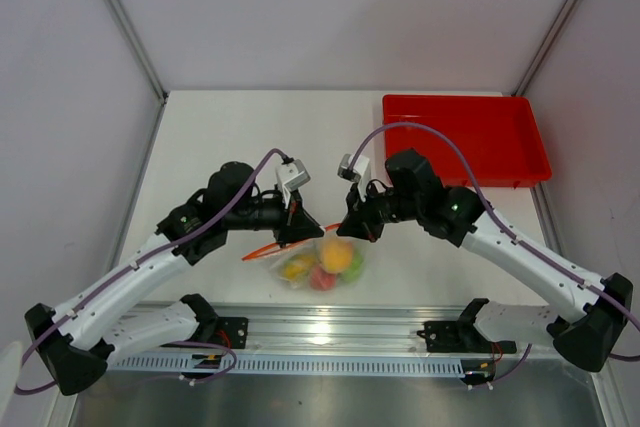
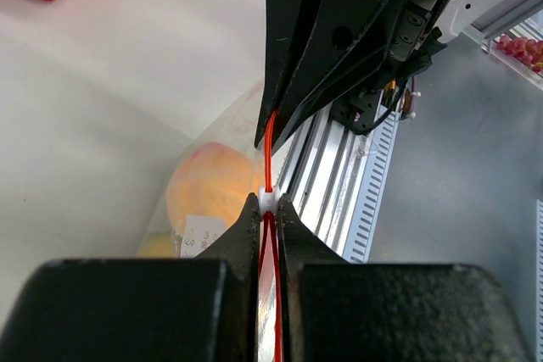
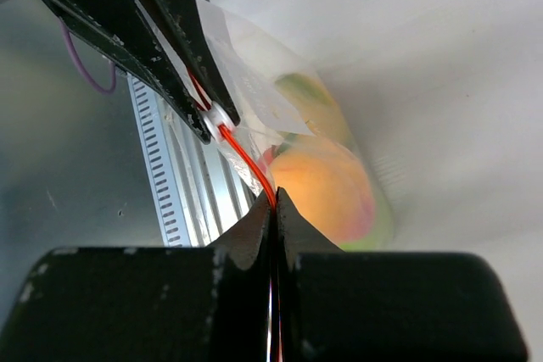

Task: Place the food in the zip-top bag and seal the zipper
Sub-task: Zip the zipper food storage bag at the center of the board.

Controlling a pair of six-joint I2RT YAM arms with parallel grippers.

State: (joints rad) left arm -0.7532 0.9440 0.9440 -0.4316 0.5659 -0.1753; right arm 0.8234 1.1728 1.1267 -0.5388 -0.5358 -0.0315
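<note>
Orange-red zipper (image 2: 270, 146) stretches between both tools: the left gripper (image 2: 269, 203) clamps it at the white slider (image 2: 268, 199), the right gripper (image 3: 274, 199) pinches its other end. Just below them sits the zip-top bag (image 1: 300, 272), food (image 1: 336, 257) inside, on the table (image 1: 220, 137)

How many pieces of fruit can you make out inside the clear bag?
4, all bunched in the zip-top bag: a yellow-green one left, a reddish one nearest, an orange one and a green one right. Others may be hidden.

Orange-red zipper (image 2: 269, 154), clear bag (image 3: 254, 95), red tray (image 1: 460, 137)
</note>
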